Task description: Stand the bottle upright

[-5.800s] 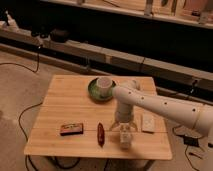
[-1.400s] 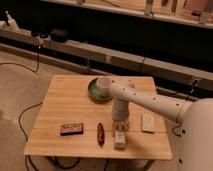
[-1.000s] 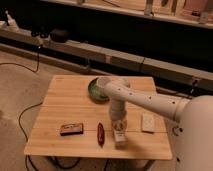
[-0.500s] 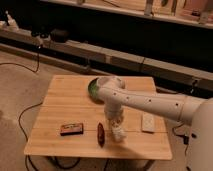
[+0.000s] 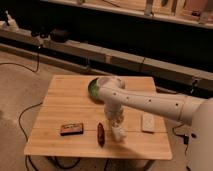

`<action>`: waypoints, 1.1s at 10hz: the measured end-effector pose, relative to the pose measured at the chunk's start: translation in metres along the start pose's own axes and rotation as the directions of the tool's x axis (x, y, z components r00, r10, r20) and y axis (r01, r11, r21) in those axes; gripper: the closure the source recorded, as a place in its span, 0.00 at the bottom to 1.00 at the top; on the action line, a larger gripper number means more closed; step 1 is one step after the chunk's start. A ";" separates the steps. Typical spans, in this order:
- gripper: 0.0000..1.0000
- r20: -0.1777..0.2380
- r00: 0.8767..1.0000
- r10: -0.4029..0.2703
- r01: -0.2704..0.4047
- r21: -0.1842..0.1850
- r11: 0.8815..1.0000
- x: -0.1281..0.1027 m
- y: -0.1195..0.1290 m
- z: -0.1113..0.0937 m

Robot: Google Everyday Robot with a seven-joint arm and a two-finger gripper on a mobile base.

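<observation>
Our gripper [image 5: 117, 125] points straight down over the front part of the table [image 5: 65, 100], and we see its fingers drawn together on the upper end of the bottle [image 5: 119, 134]. The bottle hangs directly beneath it, whitish and roughly upright with a slight lean. We cannot tell whether its base touches the wood. Just beside the bottle, to its left as we look, lies the slim red pepper-like object [image 5: 100, 134], pointing toward the front edge and apart from the bottle. Farther left of the bottle sits a dark flat rectangular box [image 5: 71, 129]. To the bottle's right, near but not touching, lies a flat whitish pad [image 5: 148, 122]. Behind the bottle a green bowl [image 5: 93, 88] shows partly, with the white arm [image 5: 150, 102] crossing in front of it.
</observation>
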 end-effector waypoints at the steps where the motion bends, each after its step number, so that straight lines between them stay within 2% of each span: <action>1: 1.00 -0.016 0.999 -0.027 0.027 0.001 1.000 0.005 0.000 0.001; 2: 1.00 -0.061 0.994 -0.095 0.096 0.004 0.995 0.019 -0.003 0.000; 3: 1.00 -0.132 0.974 -0.187 0.189 0.004 0.982 0.035 -0.006 -0.004; 4: 1.00 -0.174 0.956 -0.235 0.239 0.002 0.971 0.043 -0.008 -0.008; 5: 1.00 -0.281 0.895 -0.347 0.361 -0.003 0.933 0.057 -0.014 -0.020; 6: 1.00 -0.353 0.839 -0.415 0.440 -0.009 0.898 0.062 -0.018 -0.029; 7: 1.00 -0.423 0.777 -0.466 0.508 -0.015 0.861 0.065 -0.022 -0.039; 8: 1.00 -0.502 0.697 -0.512 0.573 -0.041 0.819 0.068 -0.024 -0.052; 9: 1.00 -0.552 0.635 -0.540 0.611 -0.070 0.789 0.071 -0.025 -0.063; 10: 1.00 -0.585 0.589 -0.558 0.633 -0.095 0.768 0.073 -0.026 -0.071; 11: 1.00 -0.603 0.561 -0.567 0.645 -0.112 0.756 0.074 -0.026 -0.076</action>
